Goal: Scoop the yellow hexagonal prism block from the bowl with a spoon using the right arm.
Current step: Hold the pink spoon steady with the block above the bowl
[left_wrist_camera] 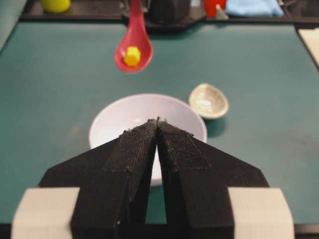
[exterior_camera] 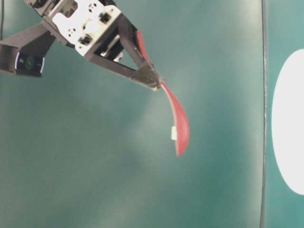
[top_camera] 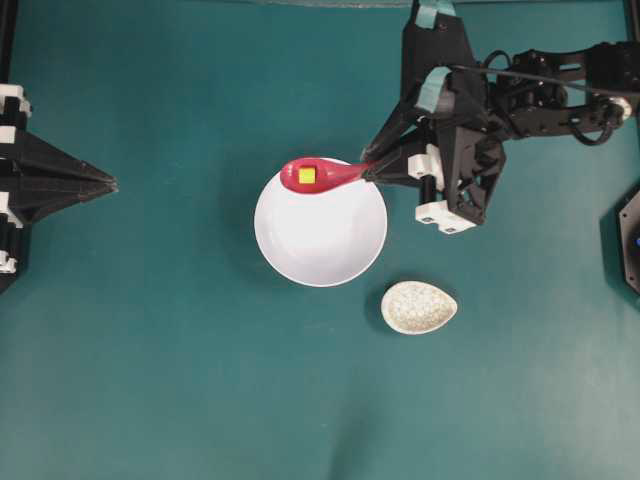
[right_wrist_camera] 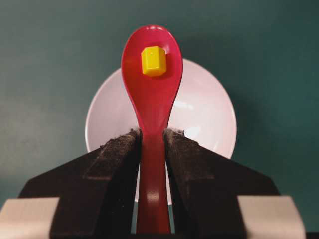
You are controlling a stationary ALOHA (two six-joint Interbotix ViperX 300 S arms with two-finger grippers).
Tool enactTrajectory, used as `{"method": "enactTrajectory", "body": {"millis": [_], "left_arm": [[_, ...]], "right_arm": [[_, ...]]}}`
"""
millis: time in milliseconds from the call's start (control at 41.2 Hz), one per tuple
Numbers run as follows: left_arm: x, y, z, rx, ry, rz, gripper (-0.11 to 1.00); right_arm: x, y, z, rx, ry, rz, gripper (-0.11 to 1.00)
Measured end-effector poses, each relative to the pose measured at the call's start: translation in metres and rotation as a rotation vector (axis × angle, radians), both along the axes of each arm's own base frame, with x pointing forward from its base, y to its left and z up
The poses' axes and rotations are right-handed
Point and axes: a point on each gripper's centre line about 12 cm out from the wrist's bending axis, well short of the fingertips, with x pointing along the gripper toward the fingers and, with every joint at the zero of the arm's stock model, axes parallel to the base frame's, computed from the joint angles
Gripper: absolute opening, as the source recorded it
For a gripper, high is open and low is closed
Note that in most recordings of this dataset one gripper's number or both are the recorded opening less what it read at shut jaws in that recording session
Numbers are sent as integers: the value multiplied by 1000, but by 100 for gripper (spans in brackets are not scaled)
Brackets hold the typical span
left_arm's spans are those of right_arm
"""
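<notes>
My right gripper (top_camera: 372, 172) is shut on the handle of the pink-red spoon (top_camera: 322, 174), which is held up above the far-left rim of the white bowl (top_camera: 330, 240). The yellow hexagonal prism block (top_camera: 307, 176) lies in the spoon's bowl. In the right wrist view the spoon (right_wrist_camera: 152, 99) runs out from between the jaws (right_wrist_camera: 152, 133) with the block (right_wrist_camera: 153, 60) near its tip and the bowl (right_wrist_camera: 204, 114) below. The bowl (left_wrist_camera: 124, 117) looks empty in the left wrist view. My left gripper (left_wrist_camera: 157, 121) is shut, empty, at the left table edge (top_camera: 108, 183).
A small speckled beige oval rest (top_camera: 418, 307) lies on the teal mat just right of and below the bowl. A black fixture (top_camera: 630, 235) sits at the right edge. Coloured items (left_wrist_camera: 55, 5) stand along the far side in the left wrist view.
</notes>
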Motion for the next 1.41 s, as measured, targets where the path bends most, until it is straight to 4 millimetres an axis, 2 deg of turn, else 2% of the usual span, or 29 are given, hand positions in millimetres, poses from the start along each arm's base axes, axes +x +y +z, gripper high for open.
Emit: {"method": "enactTrajectory", "body": {"millis": [267, 1408], "left_arm": [[0, 0, -1, 0, 2, 0, 8], [0, 0, 0, -2, 0, 0, 8]], "right_arm": [[-3, 1, 7, -3, -20, 0, 24], [-3, 0, 8, -3, -21, -2, 24]]}}
